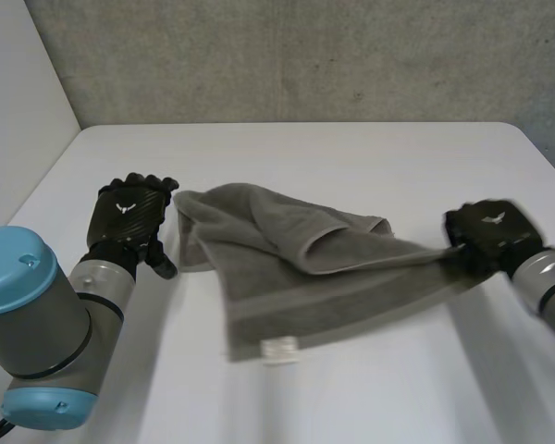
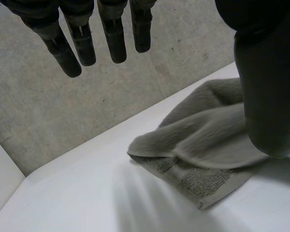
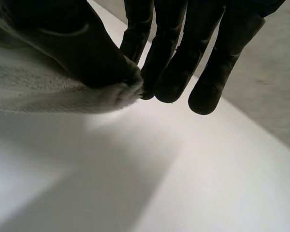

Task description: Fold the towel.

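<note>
A grey towel (image 1: 287,254) lies crumpled in the middle of the white table (image 1: 351,148), with a white label (image 1: 279,349) at its near edge. My right hand (image 1: 486,236) pinches the towel's right corner (image 3: 118,92) between thumb and fingers (image 3: 171,72), and the cloth stretches toward it. At the towel's left side my left hand (image 1: 129,217) hovers with straight fingers (image 2: 82,43), just clear of the cloth. In the left wrist view the towel's left end (image 2: 203,140) lies below the thumb (image 2: 268,82).
A grey wall (image 1: 287,55) rises behind the table's far edge. A white panel (image 1: 18,102) stands at the left. Bare tabletop lies in front of the towel and beyond it.
</note>
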